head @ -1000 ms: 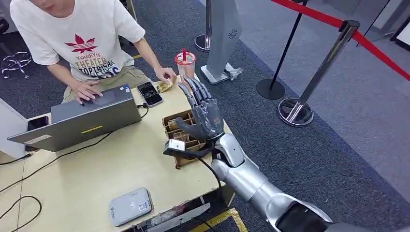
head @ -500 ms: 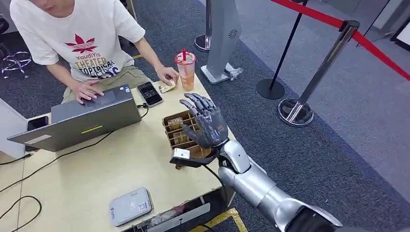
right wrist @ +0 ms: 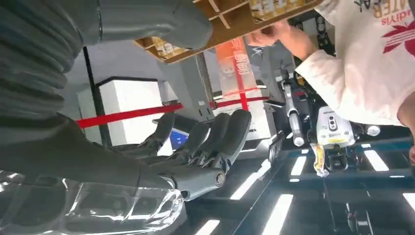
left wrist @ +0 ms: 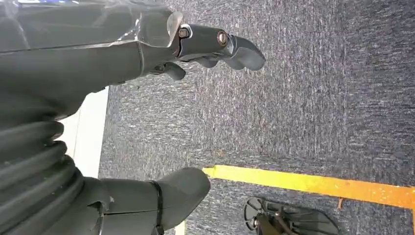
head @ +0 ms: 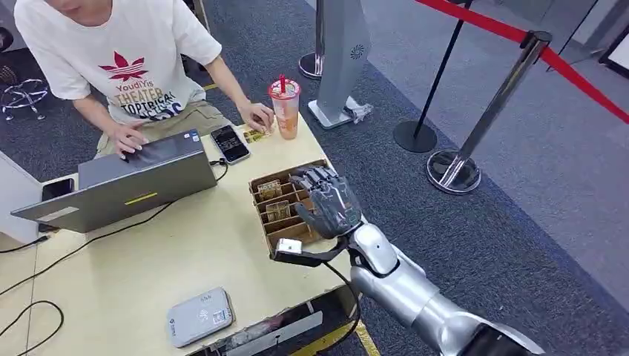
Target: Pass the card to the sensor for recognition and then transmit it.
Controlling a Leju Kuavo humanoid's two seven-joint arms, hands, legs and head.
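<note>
From the head view, my right hand [head: 326, 204] hung over the brown compartmented box [head: 285, 204] at the table's [head: 148, 267] right edge, fingers spread and bent a little, holding nothing. The cards [head: 277, 211] stood in the box's slots just beside my fingers; I judged them thin, stiff, light and slick, best pinched by an upper edge between thumb and finger, since a flat grasp would slip. The grey sensor pad [head: 200, 316] lay near the table's front edge, well apart from the box, and a person [head: 119, 59] sat behind a laptop [head: 119, 182]. In the left wrist view, my left hand [left wrist: 195, 44] hung over dark carpet [left wrist: 303, 98] by a yellow floor line [left wrist: 313, 182], fingers loosely bent and holding nothing. The right wrist view added the box's underside [right wrist: 235, 19] near my thumb and my fingers [right wrist: 215, 134] apart, with no card between them.
</note>
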